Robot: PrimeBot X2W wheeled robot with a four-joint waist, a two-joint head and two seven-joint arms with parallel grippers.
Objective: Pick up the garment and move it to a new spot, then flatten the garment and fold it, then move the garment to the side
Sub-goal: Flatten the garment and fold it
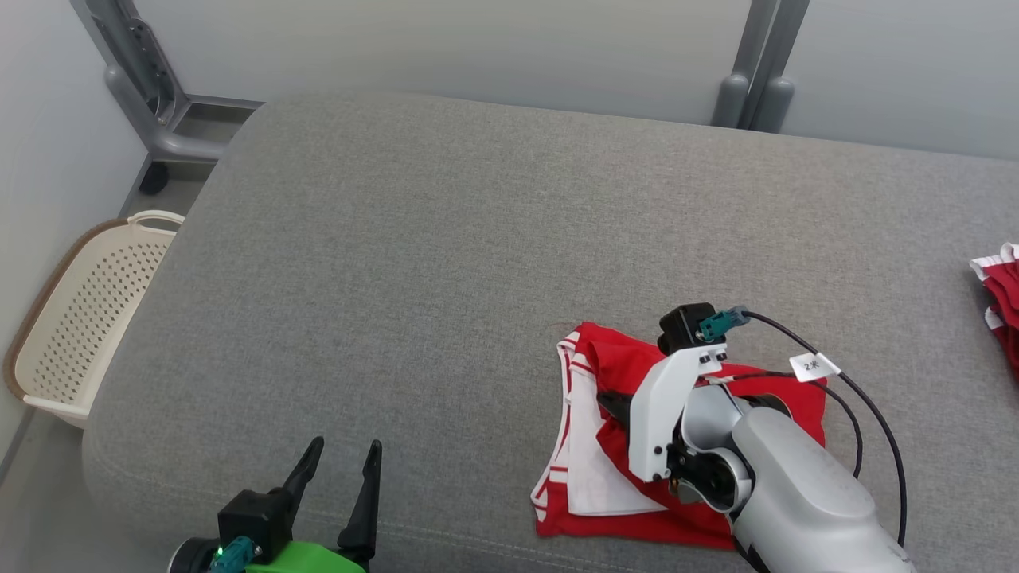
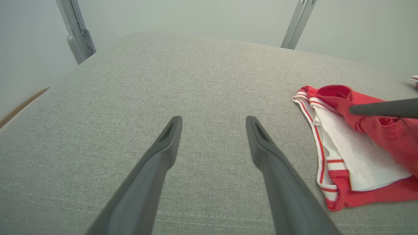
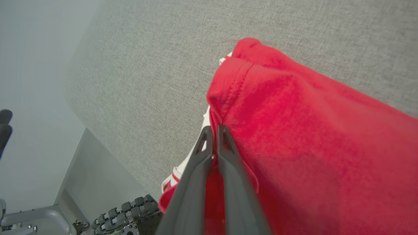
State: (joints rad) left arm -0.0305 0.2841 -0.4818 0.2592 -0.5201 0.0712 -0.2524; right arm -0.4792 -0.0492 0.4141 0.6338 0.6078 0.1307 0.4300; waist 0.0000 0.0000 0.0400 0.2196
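Where the broad grey fabric-upholstered cushion (image 1: 446, 263) spreads across the head view, the red garment with a white panel and red-and-white striped trim (image 1: 613, 362) lies on its near right part, close to the front edge. The garment is partly folded over itself, with the white panel facing up on its left side and a red flap raised above it.

On the floor to the left, just beside the cushion, stands a cream perforated plastic basket (image 1: 95, 310).

The right tool (image 3: 214, 130) reaches in over the garment from the right. Its two dark fingers are drawn almost together, with the edge of the red flap pinched between them.

The left tool (image 1: 346, 446) hovers over bare cushion at the near left, well apart from the garment, with its fingers spread wide and nothing between them.

A second bundle of red-and-white cloth (image 1: 1001, 294) sits at the cushion's far right edge.
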